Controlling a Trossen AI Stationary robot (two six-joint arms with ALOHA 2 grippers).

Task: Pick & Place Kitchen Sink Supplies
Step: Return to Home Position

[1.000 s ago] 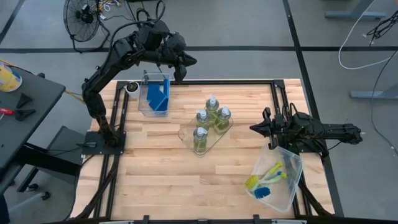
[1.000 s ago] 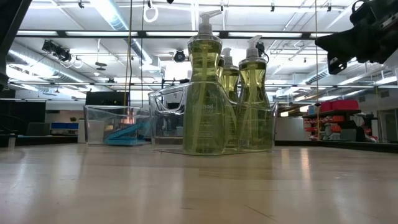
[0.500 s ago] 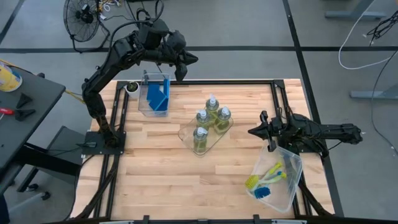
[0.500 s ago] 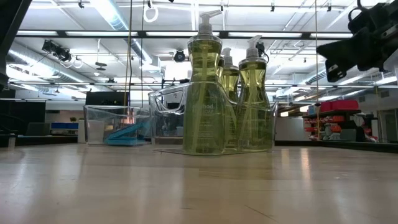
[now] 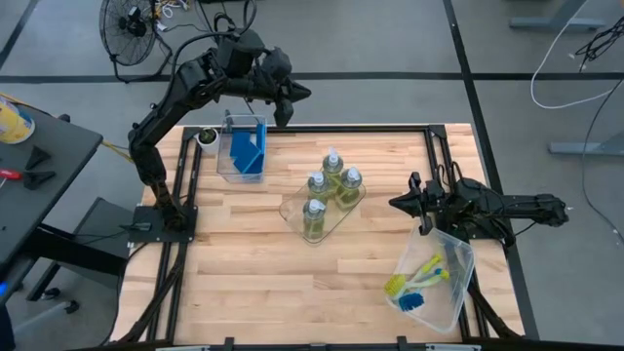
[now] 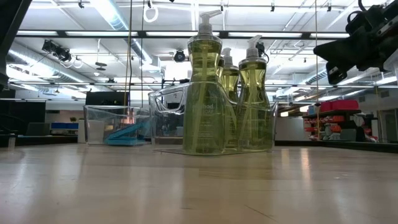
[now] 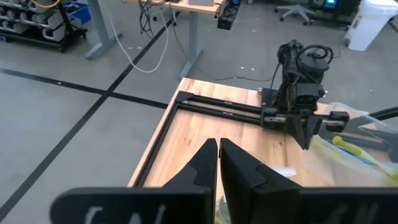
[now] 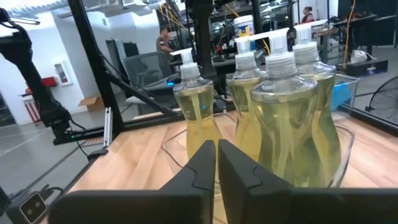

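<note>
Lower right, three brushes (image 5: 421, 278) lie in a clear bin (image 5: 456, 283); at centre, four bottles (image 5: 327, 190) stand on a tray (image 5: 292, 206); upper left, sponges (image 5: 249, 154) sit in a second bin (image 5: 227, 144). Sorting looks finished: right gripper (image 5: 395, 203) and left gripper (image 5: 305, 95) hover, jaws closed, empty.

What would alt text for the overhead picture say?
A wooden table holds four soap bottles in a clear tray at centre, blue sponges in a top-left bin, and three brushes in a bottom-right bin. The left hand hovers by the top-left bin, the right hand by the bottom-right bin, both empty.
</note>
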